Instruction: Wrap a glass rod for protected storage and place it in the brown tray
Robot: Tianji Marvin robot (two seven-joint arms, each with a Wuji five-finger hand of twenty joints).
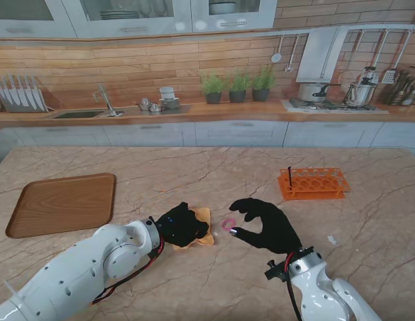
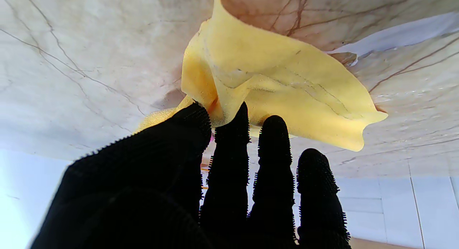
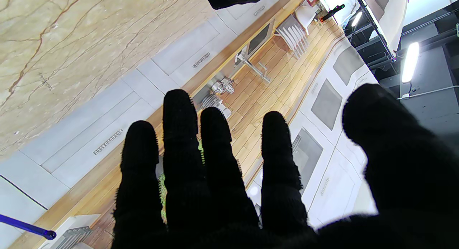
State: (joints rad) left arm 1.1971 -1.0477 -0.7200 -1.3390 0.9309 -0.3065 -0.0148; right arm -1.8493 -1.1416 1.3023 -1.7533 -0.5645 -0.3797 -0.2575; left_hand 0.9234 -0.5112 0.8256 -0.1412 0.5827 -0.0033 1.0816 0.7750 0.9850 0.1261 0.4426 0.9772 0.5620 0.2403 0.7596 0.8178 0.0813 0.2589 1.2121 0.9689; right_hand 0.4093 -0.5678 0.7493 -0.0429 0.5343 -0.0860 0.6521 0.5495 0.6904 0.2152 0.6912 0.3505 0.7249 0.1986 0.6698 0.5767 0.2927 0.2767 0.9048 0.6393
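Tray (image 1: 60,204) first: brown wood, lying flat at the far left of the bench (image 1: 214,174), and it holds nothing. Over on the right, the orange rack (image 1: 313,182) carries one dark rod (image 1: 289,175) standing upright in its left end, long axis vertical, tip pointing at the ceiling. In my right wrist view a thin blue-purple rod (image 3: 25,227) cuts across the corner; whether it is the same one I cannot tell.

Bench is beige marble with brown veins. Behind it runs a wooden counter with a sink (image 1: 79,114), three potted plants (image 1: 238,86), a stove with pots (image 1: 334,100), and white cabinets above.

Now my left robot hand (image 1: 180,224), black glove, sits on the yellow cloth (image 1: 202,226) near the middle of the bench. The left wrist view shows the cloth (image 2: 272,84) crumpled and lifted into a peak, my fingertips (image 2: 232,123) pressed into its fold, thumb and first finger pinching it.

My right robot hand (image 1: 267,224) hovers just to the right of the cloth, fingers spread and curled, holding nothing. A small pink ring (image 1: 228,225) lies on the bench between my two hands, just off my right thumb. The right wrist view confirms it: fingers (image 3: 179,141) apart, thumb wide, nothing in the palm.
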